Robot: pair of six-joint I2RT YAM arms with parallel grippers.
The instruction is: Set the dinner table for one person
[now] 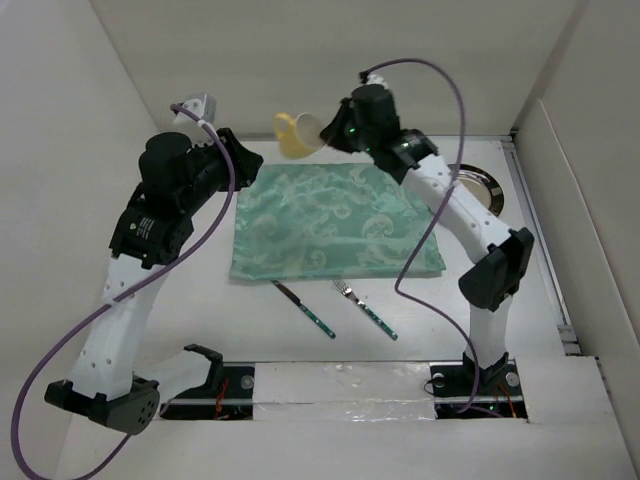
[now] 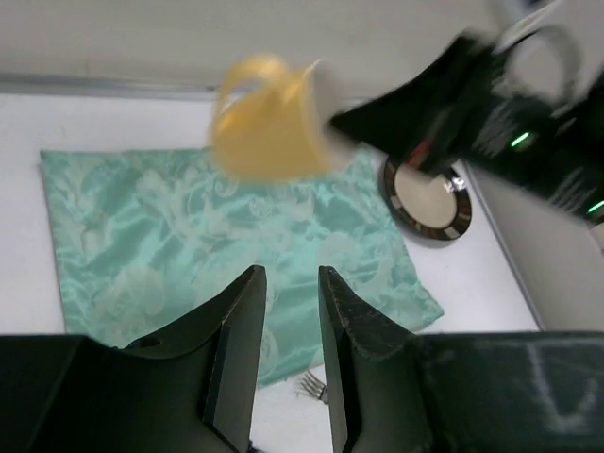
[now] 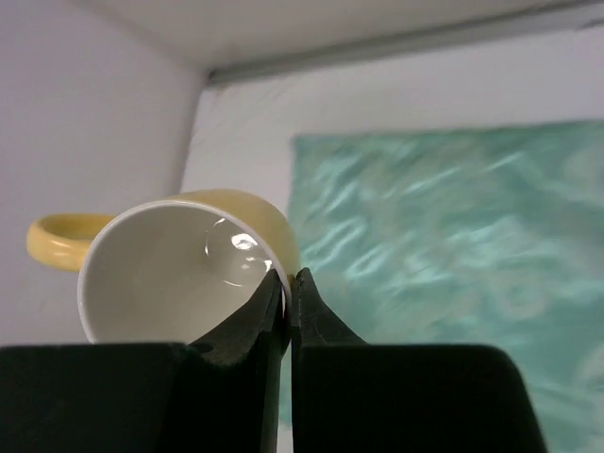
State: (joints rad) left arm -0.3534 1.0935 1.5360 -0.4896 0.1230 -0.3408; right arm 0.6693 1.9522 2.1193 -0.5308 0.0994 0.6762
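Note:
A yellow mug (image 1: pixel 295 133) with a white inside hangs tilted in the air over the far left corner of the mint-green cloth (image 1: pixel 335 220). My right gripper (image 1: pixel 322 128) is shut on its rim, one finger inside and one outside; the right wrist view shows the mug (image 3: pixel 170 264) pinched at my right gripper (image 3: pixel 288 274). My left gripper (image 2: pixel 291 272) hovers open with nothing between its fingers, looking across the cloth (image 2: pixel 189 226) at the mug (image 2: pixel 269 123). The cloth lies flat on the white dinner table (image 1: pixel 250 330).
A dark-rimmed plate (image 1: pixel 482 186) sits at the far right, partly behind the right arm. A knife (image 1: pixel 303 308) and a fork (image 1: pixel 365 308) lie just in front of the cloth. White upright panels border the table.

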